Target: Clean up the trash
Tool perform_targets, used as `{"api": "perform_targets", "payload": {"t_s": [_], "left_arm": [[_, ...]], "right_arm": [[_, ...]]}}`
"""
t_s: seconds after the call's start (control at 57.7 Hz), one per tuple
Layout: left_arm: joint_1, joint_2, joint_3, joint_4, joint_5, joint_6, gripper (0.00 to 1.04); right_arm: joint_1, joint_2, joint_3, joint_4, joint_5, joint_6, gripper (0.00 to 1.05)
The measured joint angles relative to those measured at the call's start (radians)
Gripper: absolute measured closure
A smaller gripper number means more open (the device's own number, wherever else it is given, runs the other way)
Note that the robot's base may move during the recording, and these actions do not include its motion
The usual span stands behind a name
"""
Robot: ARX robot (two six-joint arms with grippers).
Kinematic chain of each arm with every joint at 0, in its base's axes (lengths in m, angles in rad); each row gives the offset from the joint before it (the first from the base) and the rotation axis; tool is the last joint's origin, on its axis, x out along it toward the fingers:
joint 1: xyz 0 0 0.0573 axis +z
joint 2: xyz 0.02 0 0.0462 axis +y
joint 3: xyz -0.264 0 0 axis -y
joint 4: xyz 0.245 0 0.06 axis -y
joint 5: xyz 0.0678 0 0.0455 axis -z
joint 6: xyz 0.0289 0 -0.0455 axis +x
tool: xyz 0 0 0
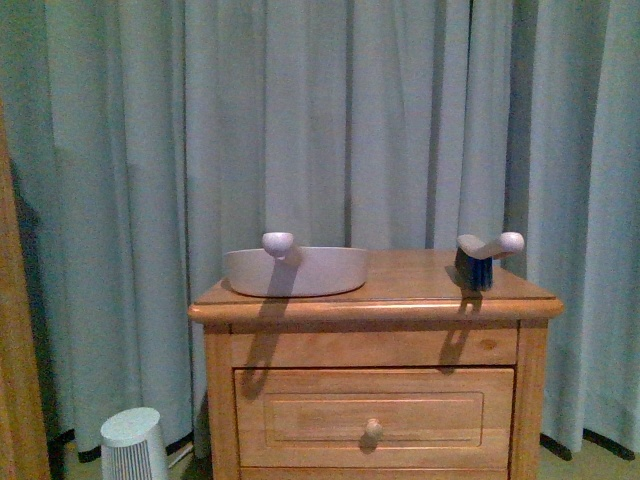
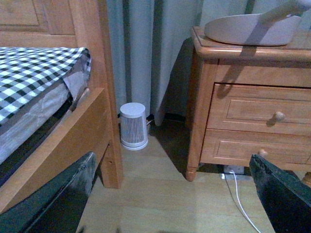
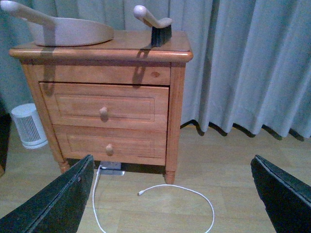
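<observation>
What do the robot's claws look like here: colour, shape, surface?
Only the fingers show. The left claw has two black, wedge-shaped fingers, matt and slightly scuffed grey at the edges. The right claw looks the same: black, tapering fingers. No arm links, robot wiring or markings are visible, and the front view shows no arm.

I face table (image 1: 410,287), curtain (image 1: 380,120) directly behind it. On table top: dustpan (image 1: 300,272) on left half, brush (image 1: 478,262) near right edge, well apart from dustpan. Table front: upper drawer (image 1: 373,415) above lower drawer (image 3: 114,143). Small floor unit (image 1: 133,447) stands on floor left of table, before curtain. Bed (image 2: 34,77) further left; unit between bed and table. Cable (image 3: 194,191) lies on floor before table, one end under it.
</observation>
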Motion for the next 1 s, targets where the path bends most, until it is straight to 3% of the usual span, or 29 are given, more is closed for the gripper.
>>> {"api": "perform_targets", "payload": {"t_s": [0.935, 1.005], "left_arm": [[0.0, 0.0, 0.0, 0.0, 0.0, 0.0, 0.08], [0.052, 0.073, 0.051, -0.13, 0.149, -0.085, 0.08]], "right_arm": [[0.0, 0.0, 0.0, 0.0, 0.0, 0.0, 0.07], [0.0, 0.0, 0.0, 0.0, 0.001, 0.0, 0.07]]}}
